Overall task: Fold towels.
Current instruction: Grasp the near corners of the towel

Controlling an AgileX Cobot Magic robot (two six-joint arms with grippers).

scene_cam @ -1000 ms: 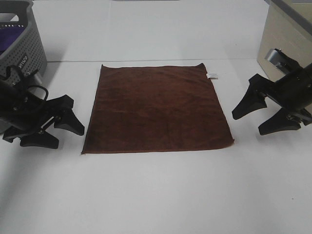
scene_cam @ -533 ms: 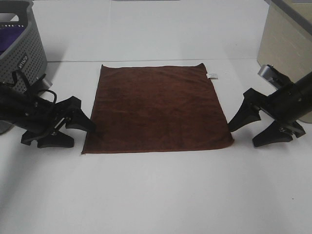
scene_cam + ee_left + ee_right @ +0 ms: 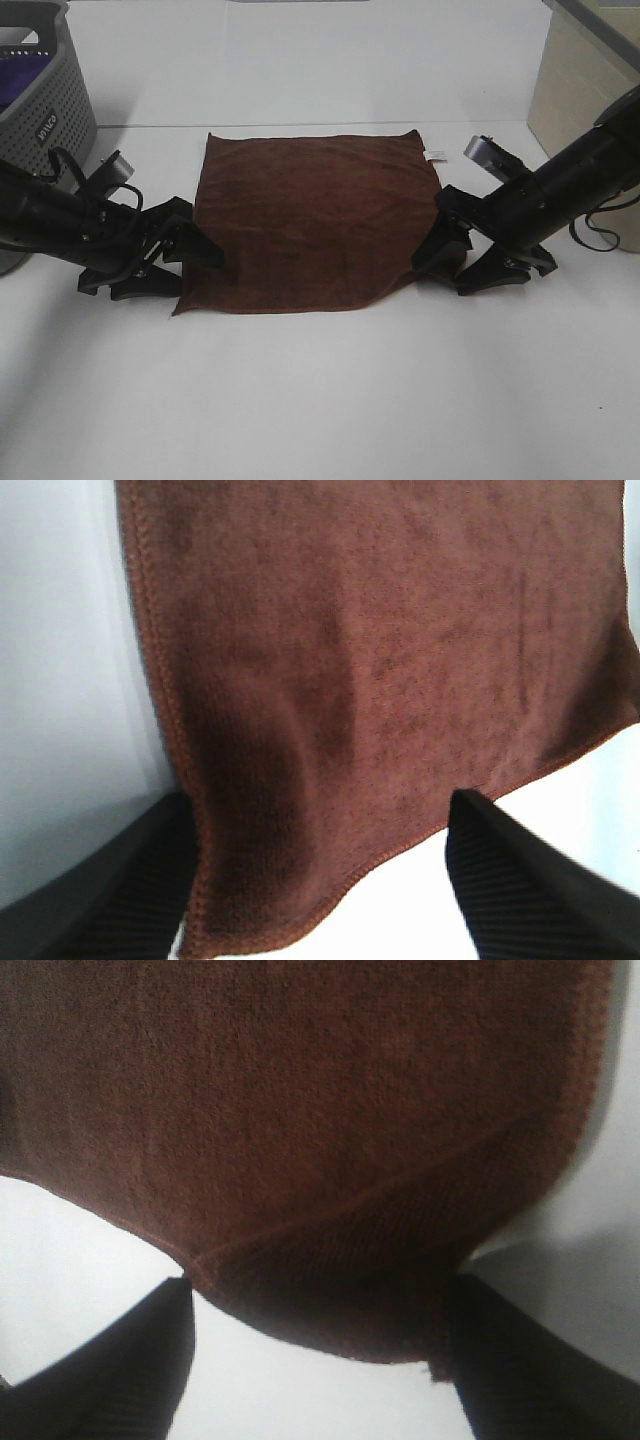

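The dark reddish-brown towel (image 3: 315,215) lies flat on the white table, with its small white label (image 3: 436,155) at the far right corner. My left gripper (image 3: 195,275) is open and low at the near left corner, its jaws on either side of the cloth edge. My right gripper (image 3: 442,278) is open at the near right corner, which is pushed inward and creased. In the left wrist view the towel (image 3: 380,650) lies between the fingers (image 3: 100,890). In the right wrist view the towel corner (image 3: 300,1110) is doubled over between the fingers (image 3: 540,1360).
A grey perforated basket (image 3: 45,100) with something purple inside (image 3: 20,75) stands at the far left. A beige box (image 3: 580,80) stands at the far right. The white table (image 3: 320,400) stretches in front of the towel.
Both arms have moved inward and down to the towel's near corners. The near right corner has been pushed inward and rumpled; the near left edge has shifted slightly.
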